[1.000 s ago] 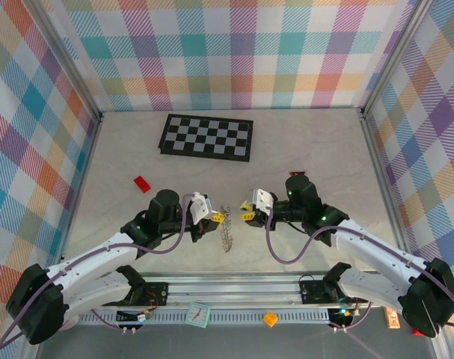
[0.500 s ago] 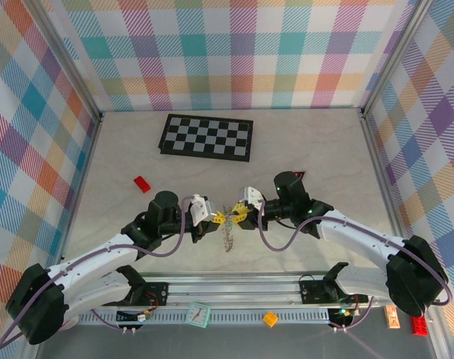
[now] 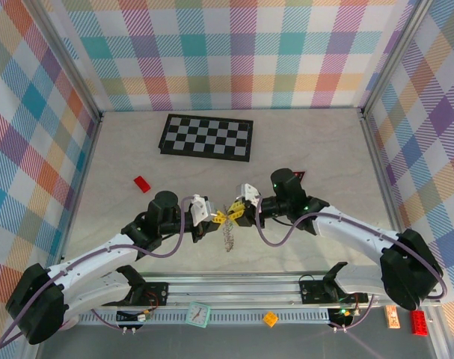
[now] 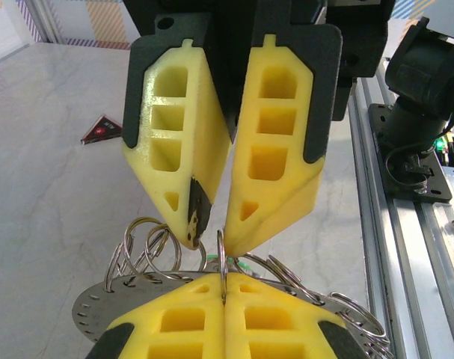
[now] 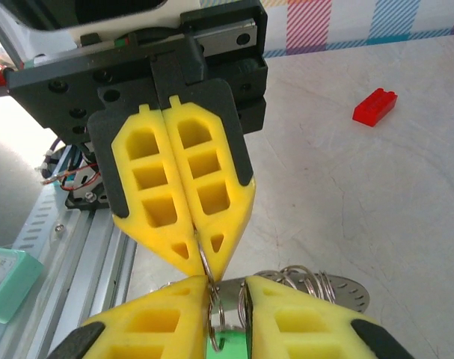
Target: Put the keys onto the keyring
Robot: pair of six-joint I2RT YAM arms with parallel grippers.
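Top view: the keyring (image 3: 227,236) is held edge-on over the worktop (image 3: 309,164) by the left gripper (image 3: 216,218), and the right gripper (image 3: 235,213) meets it tip to tip.

Left wrist: the left jaws are together, clamped on a wire loop (image 4: 221,258); the right jaws stand narrowly apart around it.

Right wrist: a scrap of green (image 5: 219,340), likely a key's head, sits between the right jaws. Threading looks under way, but I cannot tell whether any key is on. No legible writing.

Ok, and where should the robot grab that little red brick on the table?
Across its two long sides, near the middle, coming straight down from above. The red brick lies flat on the table with nothing touching it, and it is longer than wide, so jaws set across the narrow width would probably close squarely.
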